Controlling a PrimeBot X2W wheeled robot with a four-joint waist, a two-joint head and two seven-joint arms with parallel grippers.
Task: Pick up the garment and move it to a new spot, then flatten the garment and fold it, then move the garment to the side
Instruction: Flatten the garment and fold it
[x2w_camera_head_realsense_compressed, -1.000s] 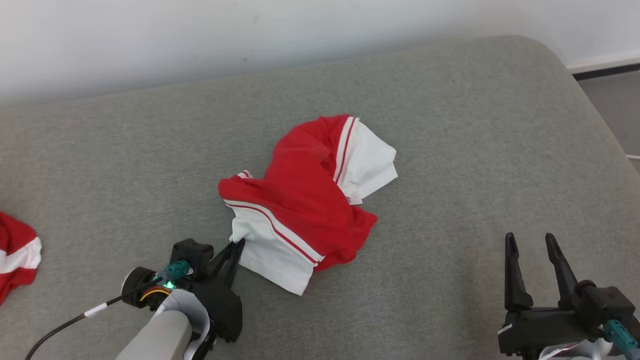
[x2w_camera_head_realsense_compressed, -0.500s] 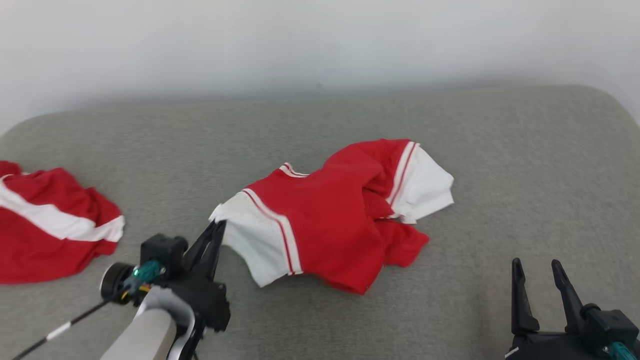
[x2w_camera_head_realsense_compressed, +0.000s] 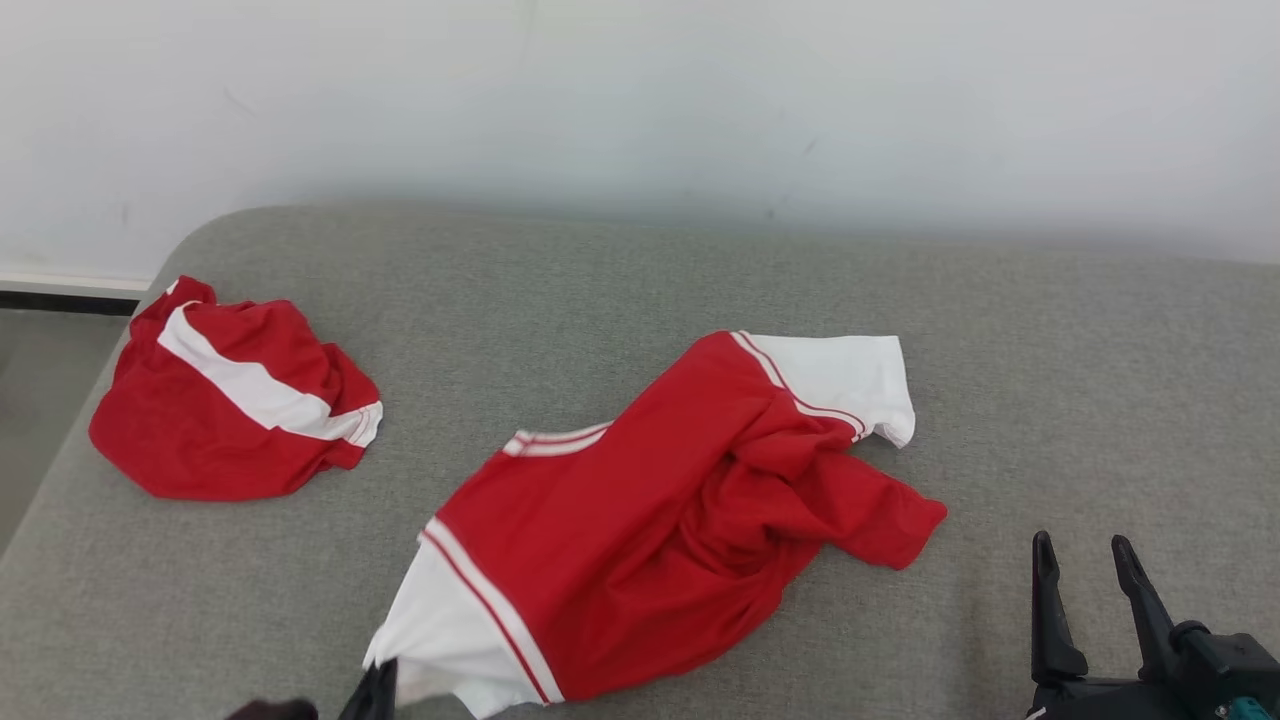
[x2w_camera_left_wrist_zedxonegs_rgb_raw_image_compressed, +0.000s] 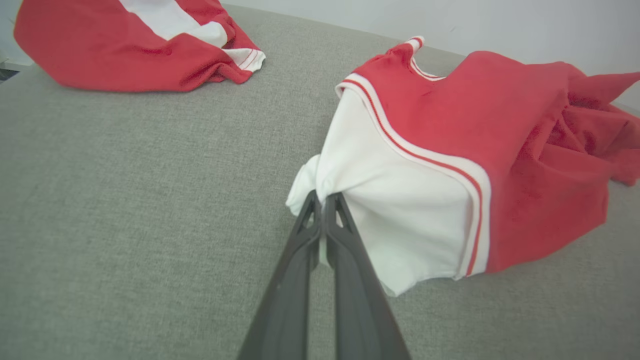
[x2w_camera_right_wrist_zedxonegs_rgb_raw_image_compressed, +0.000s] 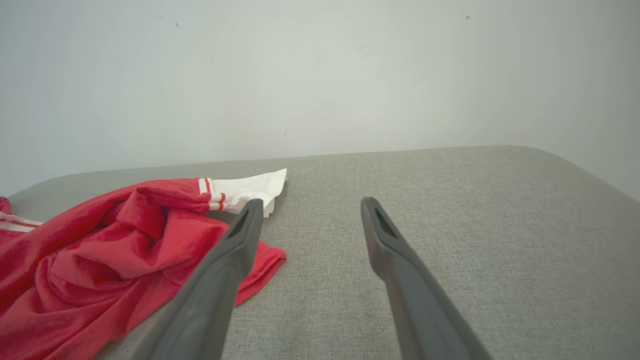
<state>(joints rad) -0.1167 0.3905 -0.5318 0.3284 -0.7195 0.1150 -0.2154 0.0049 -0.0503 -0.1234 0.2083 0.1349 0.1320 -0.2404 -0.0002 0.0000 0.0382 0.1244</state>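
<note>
The garment (x2w_camera_head_realsense_compressed: 640, 520), a red shirt with white sleeves edged in red stripes, was found near the middle of the grey upholstered surface (x2w_camera_head_realsense_compressed: 600, 270), crumpled and only partly spread. In the head view its long axis was seen to run diagonally, from the near sleeve (x2w_camera_head_realsense_compressed: 450, 640) at the lower left to the far sleeve (x2w_camera_head_realsense_compressed: 850, 375) at the upper right. The striped collar (x2w_camera_head_realsense_compressed: 555, 440) was turned toward the far left, and a bunched red flap (x2w_camera_head_realsense_compressed: 890, 520) was pointed to the right. The near sleeve was pinched at its edge by the left gripper (x2w_camera_left_wrist_zedxonegs_rgb_raw_image_compressed: 322, 200), the fingers pressed together on the white cloth, which was drawn into a small peak there. The right gripper (x2w_camera_head_realsense_compressed: 1083, 555) was held apart from the shirt at the near right, jaws spread wide and holding nothing. A second garment (x2w_camera_head_realsense_compressed: 230, 410), also red and white, was noted in a heap near the far left corner of the surface, well apart from the first. The surface was recorded as a flat woven pad with rounded corners, set against a plain pale wall (x2w_camera_head_realsense_compressed: 640, 100); a dark skirting strip (x2w_camera_head_realsense_compressed: 60, 298) and grey floor (x2w_camera_head_realsense_compressed: 30, 400) were seen beyond its left edge
</note>
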